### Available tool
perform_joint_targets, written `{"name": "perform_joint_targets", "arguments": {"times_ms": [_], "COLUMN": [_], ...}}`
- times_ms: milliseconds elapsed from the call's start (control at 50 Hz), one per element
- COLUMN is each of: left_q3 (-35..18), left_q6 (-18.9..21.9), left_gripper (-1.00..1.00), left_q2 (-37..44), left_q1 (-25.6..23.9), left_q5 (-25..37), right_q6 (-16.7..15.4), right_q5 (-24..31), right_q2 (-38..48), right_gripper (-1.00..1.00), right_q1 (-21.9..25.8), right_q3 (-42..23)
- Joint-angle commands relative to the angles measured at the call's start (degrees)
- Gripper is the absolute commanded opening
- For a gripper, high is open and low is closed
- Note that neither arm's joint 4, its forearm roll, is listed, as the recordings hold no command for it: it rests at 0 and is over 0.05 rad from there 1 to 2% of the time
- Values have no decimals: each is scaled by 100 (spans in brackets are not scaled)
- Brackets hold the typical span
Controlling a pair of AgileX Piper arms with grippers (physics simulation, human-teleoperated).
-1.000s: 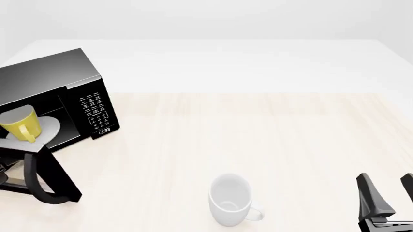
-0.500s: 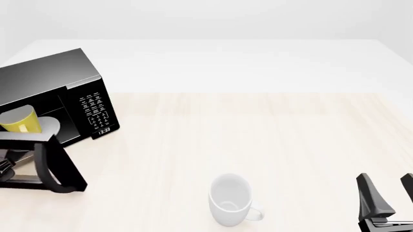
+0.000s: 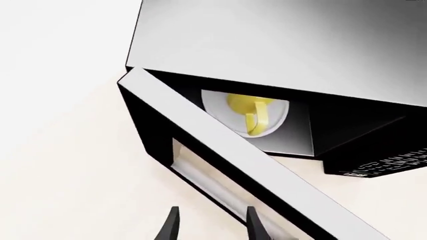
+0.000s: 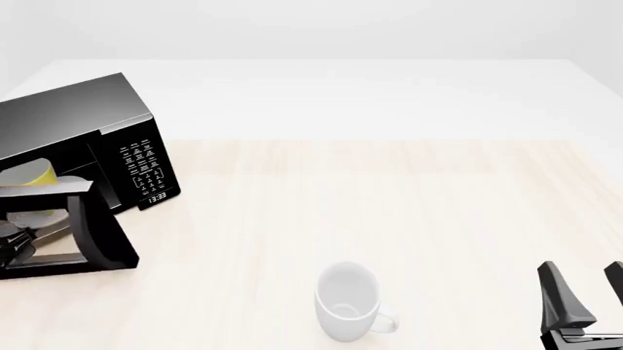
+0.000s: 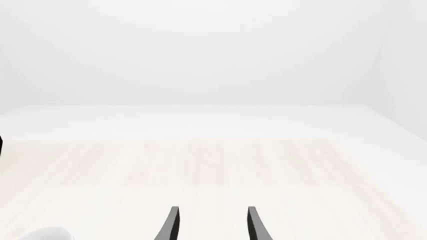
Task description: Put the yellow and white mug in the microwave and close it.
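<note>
The yellow and white mug [image 3: 248, 106] stands on the white turntable plate [image 3: 277, 117] inside the black microwave [image 4: 73, 117], handle toward the opening. In the front view only its yellow top [image 4: 41, 176] shows above the door. The microwave door [image 4: 98, 233] is partly open, swung well toward the cavity. My left gripper [image 3: 212, 227] is open and empty, just outside the door's [image 3: 227, 165] window face; in the front view it is mostly hidden behind the door. My right gripper [image 4: 588, 295] is open and empty at the front right, far from the microwave.
A larger all-white mug [image 4: 348, 300] stands upright near the table's front middle, and its rim shows in the right wrist view [image 5: 43, 234]. The keypad with clock [image 4: 146, 169] faces right of the door. The light wooden table [image 4: 409, 204] stretches to the right.
The microwave door has swung further toward closed, with my left gripper behind it. The mug is now more hidden behind the door. The right arm has not moved.
</note>
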Motion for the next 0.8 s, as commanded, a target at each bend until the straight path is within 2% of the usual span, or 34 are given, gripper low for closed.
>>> {"name": "perform_joint_targets", "arguments": {"times_ms": [20, 360, 800], "left_q3": [-104, -201, -513], "left_q6": [-61, -51, -28], "left_gripper": [100, 100, 100], "left_q2": [112, 143, 926], "left_q1": [-165, -328, -423], "left_q5": [-143, -363, -836], "right_q6": [0, 1, 1], "right_q5": [0, 0, 0], "right_q2": [0, 0, 0], "right_gripper": [100, 100, 100], "right_q1": [-1, 0, -1], "right_q3": [0, 0, 0]}}
